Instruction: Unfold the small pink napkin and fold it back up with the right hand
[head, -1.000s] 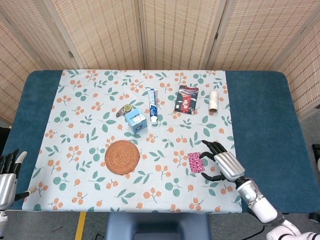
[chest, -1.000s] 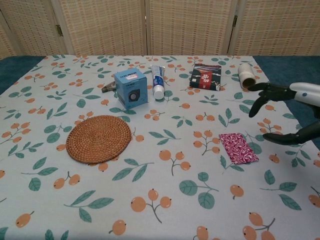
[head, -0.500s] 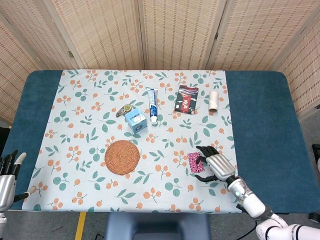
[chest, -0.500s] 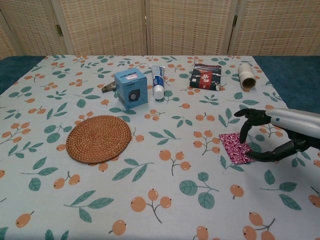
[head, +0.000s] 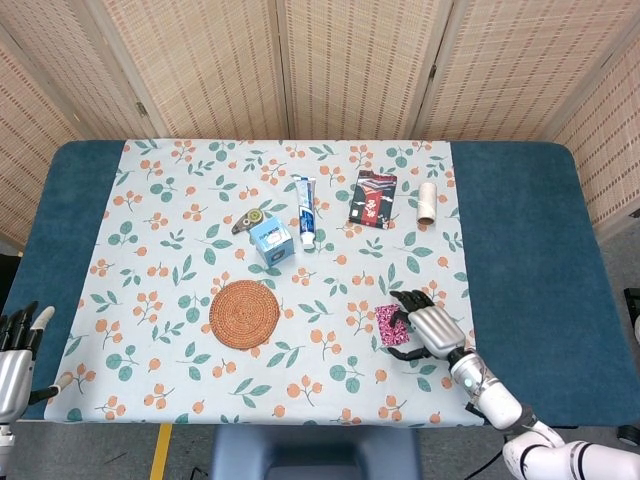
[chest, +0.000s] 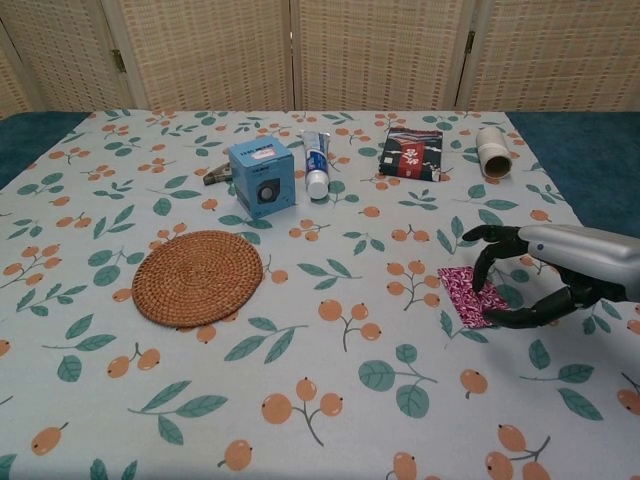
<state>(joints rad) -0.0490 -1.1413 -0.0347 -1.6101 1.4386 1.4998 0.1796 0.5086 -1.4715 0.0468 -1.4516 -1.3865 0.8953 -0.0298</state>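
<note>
The right hand (chest: 525, 285) has been brought down and inward over the last second: it was raised off to the napkin's right, now it is set low over the napkin's right edge. The pink napkin (chest: 468, 296) lies folded flat on the bench (head: 520, 220), front-right, on the floral cloth (head: 200, 300), well apart from the round woven mat (chest: 198, 277). Fingers (chest: 483, 262) are curled down onto the napkin's far-right part, thumb low by the near-right corner; contact looks likely, but a real pinch can't be confirmed. No lift or crease is seen, so the hand is read as spread and arched, nothing held yet. The napkin has not shifted.

Judged: unfolding has not begun; the approach is finished and an edge grab is being set up. A thin top layer would need to be caught without dragging the whole square.

The left hand (head: 18, 345) is parked at the front-left bench edge, fingers apart, empty, unchanged.
</note>
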